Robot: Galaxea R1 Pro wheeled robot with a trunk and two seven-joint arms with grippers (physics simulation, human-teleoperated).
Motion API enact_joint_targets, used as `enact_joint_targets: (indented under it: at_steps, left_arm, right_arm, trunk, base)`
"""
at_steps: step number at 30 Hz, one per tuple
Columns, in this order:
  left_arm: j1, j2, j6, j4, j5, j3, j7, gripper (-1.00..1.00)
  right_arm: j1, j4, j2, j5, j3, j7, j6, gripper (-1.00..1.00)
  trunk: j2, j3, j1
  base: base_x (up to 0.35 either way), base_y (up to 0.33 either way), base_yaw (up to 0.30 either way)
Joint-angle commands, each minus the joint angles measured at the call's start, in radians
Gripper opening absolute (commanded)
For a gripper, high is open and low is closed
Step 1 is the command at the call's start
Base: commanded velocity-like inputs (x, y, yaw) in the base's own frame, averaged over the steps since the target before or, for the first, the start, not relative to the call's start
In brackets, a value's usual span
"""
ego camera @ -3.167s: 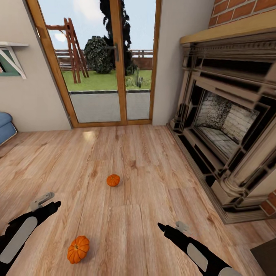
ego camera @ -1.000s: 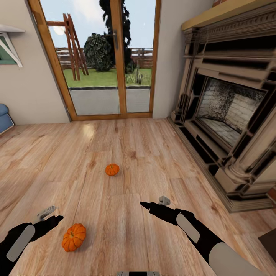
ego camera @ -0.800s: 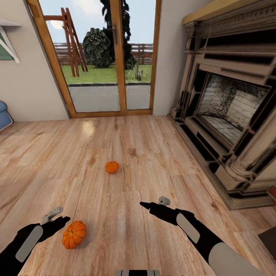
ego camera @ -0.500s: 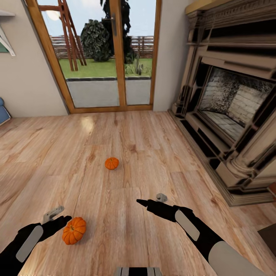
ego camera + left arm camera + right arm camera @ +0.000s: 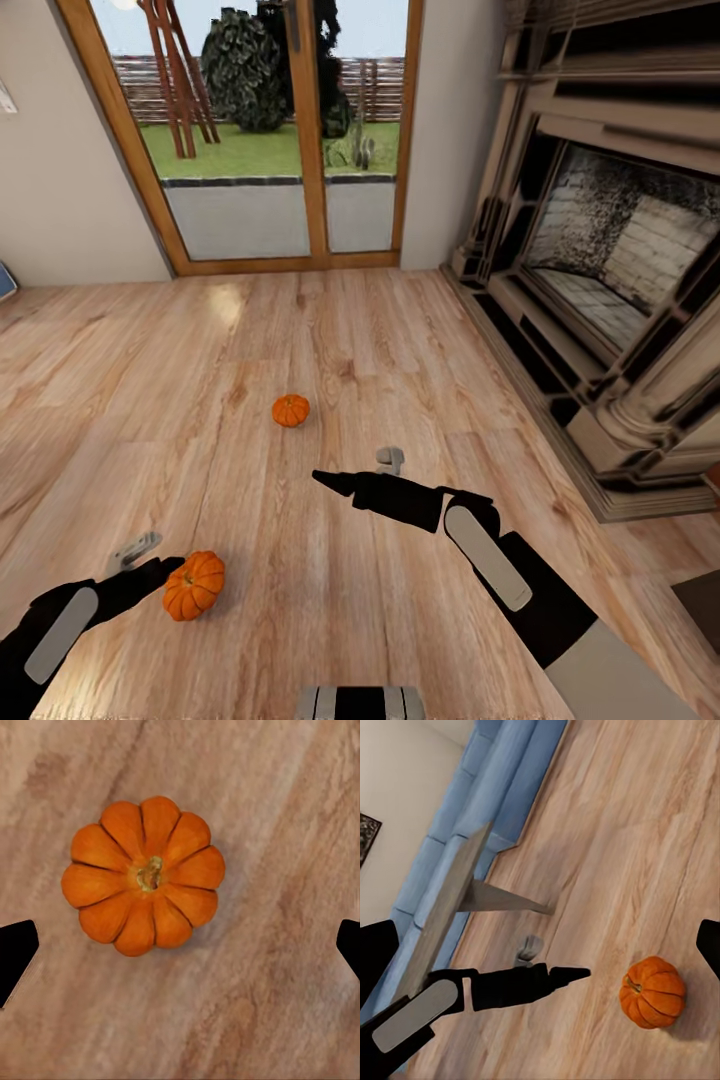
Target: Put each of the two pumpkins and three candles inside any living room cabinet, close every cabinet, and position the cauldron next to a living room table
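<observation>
Both pumpkins lie loose on the wooden floor (image 5: 420, 330) — the near pumpkin (image 5: 193, 585) at the lower left, the far pumpkin (image 5: 290, 410) well apart from it toward the glass door (image 5: 300, 140) — so by my reading none of the stowing is done, with candles, cabinet and cauldron all still ahead. The left gripper (image 5: 160, 570) hangs just beside the near pumpkin with its jaws spread wide and empty, the fruit sitting between the tips in the left wrist view (image 5: 144, 875). The right gripper (image 5: 325, 478) reaches out over bare floor short of the far pumpkin, fireplace (image 5: 600, 280) to its right — its jaws look parted and hold nothing.
</observation>
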Motion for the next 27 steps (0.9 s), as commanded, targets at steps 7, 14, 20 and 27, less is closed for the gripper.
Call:
enact_joint_targets:
  at_steps: [7, 14, 20, 27]
  left_arm:
    - [0.000, 0.072, 0.008, 0.014, 0.015, 0.006, -0.121, 1.00]
    - [0.000, 0.134, 0.057, 0.034, 0.016, 0.040, -0.184, 1.00]
    - [0.000, 0.174, 0.085, 0.036, 0.020, 0.049, -0.190, 1.00]
    - [0.000, 0.183, 0.115, 0.037, 0.020, 0.077, -0.229, 1.00]
  right_arm:
    - [-0.001, 0.005, 0.000, -0.005, 0.001, 0.000, 0.002, 1.00]
    - [0.000, 0.010, -0.002, -0.013, -0.003, 0.001, 0.001, 1.00]
    - [-0.001, 0.005, -0.002, -0.017, -0.004, 0.002, 0.002, 1.00]
    - [0.000, 0.011, -0.003, -0.018, -0.004, 0.003, 0.002, 1.00]
  trunk:
    - [-0.002, -0.028, 0.003]
    - [-0.004, -0.055, 0.006]
    - [-0.005, -0.078, 0.009]
    - [-0.007, -0.105, 0.012]
  base:
    - [0.000, 0.000, 0.000]
    - [0.000, 0.000, 0.000]
    - [0.000, 0.000, 0.000]
    - [0.000, 0.000, 0.000]
